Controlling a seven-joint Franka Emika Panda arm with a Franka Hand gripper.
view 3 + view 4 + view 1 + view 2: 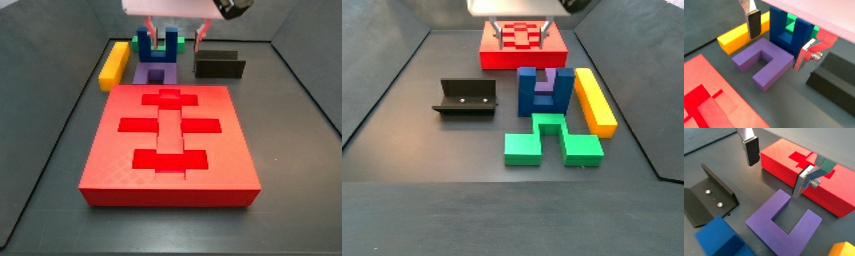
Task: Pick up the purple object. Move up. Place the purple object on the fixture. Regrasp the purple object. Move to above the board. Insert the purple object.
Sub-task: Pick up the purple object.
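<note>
Purple U-shaped block (784, 228) lies flat on the dark floor under my hand (777, 168), beside the red board (811, 175).
Left to right: black fixture (711, 198), my spread, empty fingers, board. I'm at the pick-up; next I descend and pinch.

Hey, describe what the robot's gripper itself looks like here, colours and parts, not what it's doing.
The gripper above the purple object has two flat silver metal finger plates. One finger carries a dark rectangular pad at its tip. The other finger is a bare-looking silver plate with a round metal bolt on its side. In both side views the body above them is white with a dark part. No cables or markings are visible.
</note>
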